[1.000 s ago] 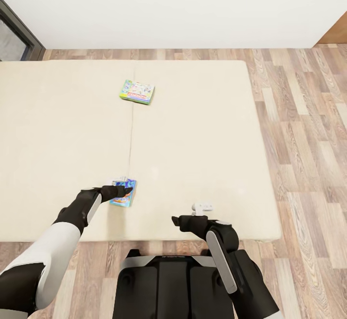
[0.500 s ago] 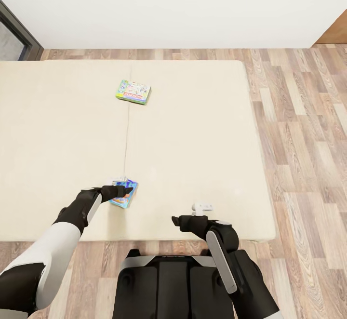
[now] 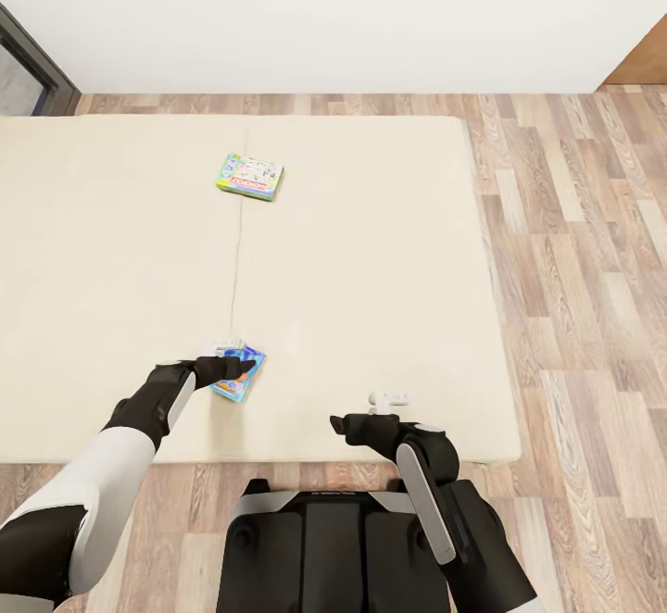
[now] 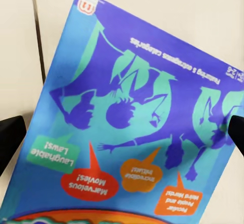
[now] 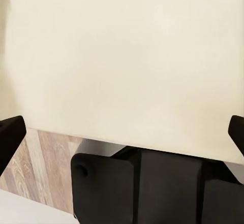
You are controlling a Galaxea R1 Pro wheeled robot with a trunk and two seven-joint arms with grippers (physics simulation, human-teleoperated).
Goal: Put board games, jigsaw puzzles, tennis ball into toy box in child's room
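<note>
Two board games lay on the bed (image 3: 389,252); my left gripper (image 3: 243,368) hung spread over the near box (image 4: 132,132), judged light, stiff, best pinched across its edges; right gripper (image 3: 350,428) spread, empty.

Black arms, white upper segments

Bright, even, flat light; the cream fabric bed (image 3: 371,252) carries almost no shadows. The head view is sharp. The blue cardboard board game box (image 4: 132,127) is blurred at its lower edge.
</note>
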